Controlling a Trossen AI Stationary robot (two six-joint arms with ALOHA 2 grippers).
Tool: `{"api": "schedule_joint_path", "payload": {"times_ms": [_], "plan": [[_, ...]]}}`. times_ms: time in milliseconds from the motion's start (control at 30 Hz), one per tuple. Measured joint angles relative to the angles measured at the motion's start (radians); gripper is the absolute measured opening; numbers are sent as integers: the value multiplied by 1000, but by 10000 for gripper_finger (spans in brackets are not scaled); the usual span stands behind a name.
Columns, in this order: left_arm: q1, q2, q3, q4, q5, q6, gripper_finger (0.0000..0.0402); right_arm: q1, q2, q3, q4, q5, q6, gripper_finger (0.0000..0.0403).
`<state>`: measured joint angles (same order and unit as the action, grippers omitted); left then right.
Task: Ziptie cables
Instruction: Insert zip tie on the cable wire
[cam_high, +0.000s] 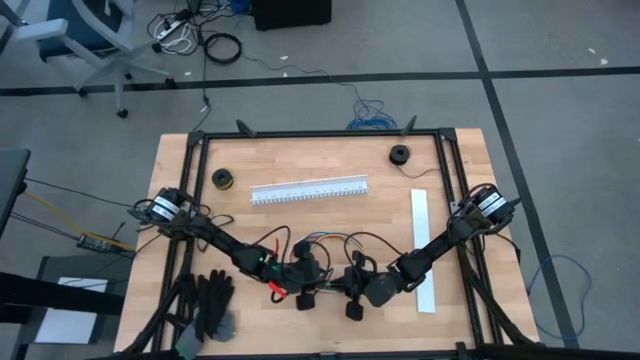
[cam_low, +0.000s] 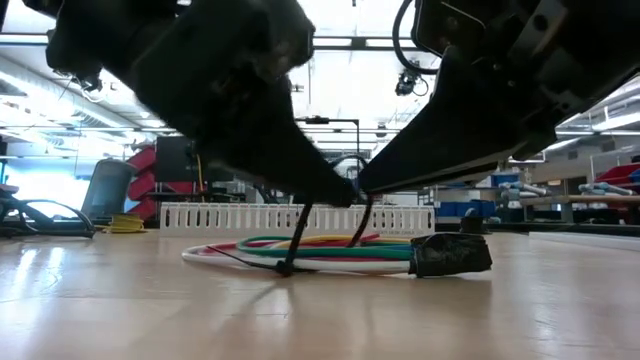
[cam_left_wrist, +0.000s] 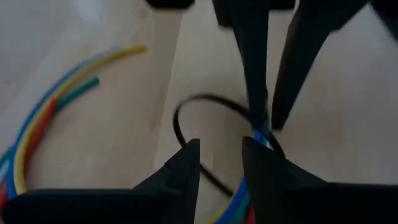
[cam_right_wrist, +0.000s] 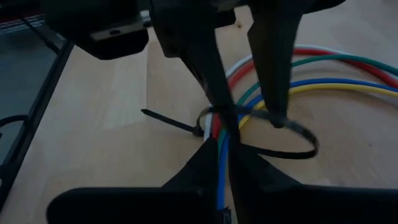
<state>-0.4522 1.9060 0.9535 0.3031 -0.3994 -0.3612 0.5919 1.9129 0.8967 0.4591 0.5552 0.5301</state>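
Right wrist view: unlabelled cables (cam_right_wrist: 323, 71) in black ziptie (cam_right_wrist: 273, 134).

Cables (cam_left_wrist: 37, 118) blurred, cut by frame edge; arms hide bundle overhead.

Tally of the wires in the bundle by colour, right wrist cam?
Thin flexible wires, right wrist view:
red wire: 1
green wire: 1
blue wire: 1
yellow wire: 1
white wire: 1
Total: 5
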Motion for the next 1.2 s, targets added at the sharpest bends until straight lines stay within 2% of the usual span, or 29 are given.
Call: {"api": "schedule_joint_path", "payload": {"times_ms": [367,567,733,933,1067,1200], "plan": [[0,-6,0,-104,80,-62,95,7,0,0,-5,0,20,22],[-1,-29,0,-212,77,-71,94,15,0,0,-5,0,22,22],[-6,-88,0,-329,15,-91,94,15,0,-1,-11,0,34,22],[-60,-140,0,-315,-46,-68,94,17,0,-1,-16,0,35,22],[-130,-142,-26,-265,-136,-67,94,24,0,-1,-16,0,35,22],[-205,-142,-108,-99,-266,-91,94,32,0,-1,-13,5,38,22]]}}
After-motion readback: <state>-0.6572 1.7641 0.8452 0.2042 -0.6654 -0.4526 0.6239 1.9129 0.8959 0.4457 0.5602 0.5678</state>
